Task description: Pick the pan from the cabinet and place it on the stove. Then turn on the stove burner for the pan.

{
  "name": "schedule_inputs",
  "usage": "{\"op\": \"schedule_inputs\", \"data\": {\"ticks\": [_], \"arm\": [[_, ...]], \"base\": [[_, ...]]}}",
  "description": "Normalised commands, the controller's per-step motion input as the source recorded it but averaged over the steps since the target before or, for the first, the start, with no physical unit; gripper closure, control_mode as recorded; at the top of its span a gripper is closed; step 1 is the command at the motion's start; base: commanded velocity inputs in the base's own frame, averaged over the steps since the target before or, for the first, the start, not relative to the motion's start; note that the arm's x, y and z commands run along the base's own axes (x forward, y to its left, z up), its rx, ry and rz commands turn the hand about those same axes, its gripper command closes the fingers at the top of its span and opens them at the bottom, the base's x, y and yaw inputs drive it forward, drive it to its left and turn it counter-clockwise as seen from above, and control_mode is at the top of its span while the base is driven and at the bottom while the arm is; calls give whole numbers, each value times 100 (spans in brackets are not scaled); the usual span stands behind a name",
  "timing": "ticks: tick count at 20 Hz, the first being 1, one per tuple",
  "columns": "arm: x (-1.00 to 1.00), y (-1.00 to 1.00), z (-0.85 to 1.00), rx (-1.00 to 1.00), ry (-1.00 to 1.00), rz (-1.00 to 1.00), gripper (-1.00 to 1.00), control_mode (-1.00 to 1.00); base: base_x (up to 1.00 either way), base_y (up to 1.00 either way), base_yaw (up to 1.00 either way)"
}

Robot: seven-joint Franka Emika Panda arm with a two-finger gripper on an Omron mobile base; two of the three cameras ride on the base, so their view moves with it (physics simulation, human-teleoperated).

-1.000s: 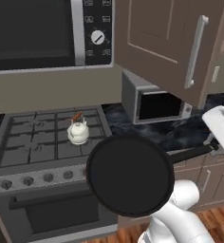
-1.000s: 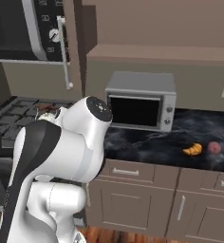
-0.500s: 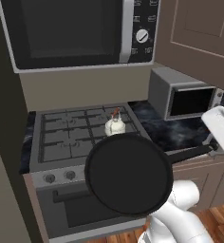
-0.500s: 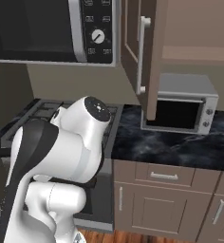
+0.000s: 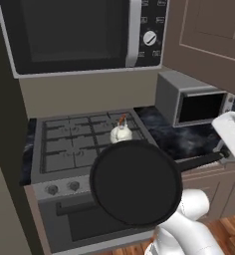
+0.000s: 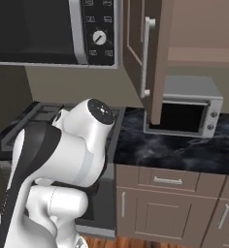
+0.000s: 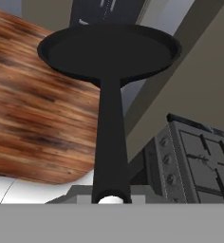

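The stove (image 5: 64,142) sat at the left, its grates mostly free except for a small white kettle (image 5: 120,133) at the right front — so a left burner looked the likelier landing spot. The pan (image 5: 136,182) hung in the air before the stove's front edge, held level, its long handle running right toward the hand (image 5: 223,155), which was pinched tight on the handle's end. Further right, the cabinet (image 6: 148,53) door stood open above the toaster oven (image 6: 187,109) on the tabletop (image 6: 174,150).
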Motion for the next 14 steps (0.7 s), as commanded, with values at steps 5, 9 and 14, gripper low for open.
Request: {"op": "schedule_inputs", "data": {"ticks": [5,9,14], "arm": [[0,0,0,0,0,0,100,100],[0,0,0,0,0,0,100,100],[0,0,0,0,0,0,100,100]], "base": [[36,39,-12],[19,49,-15],[14,40,-13]]}}
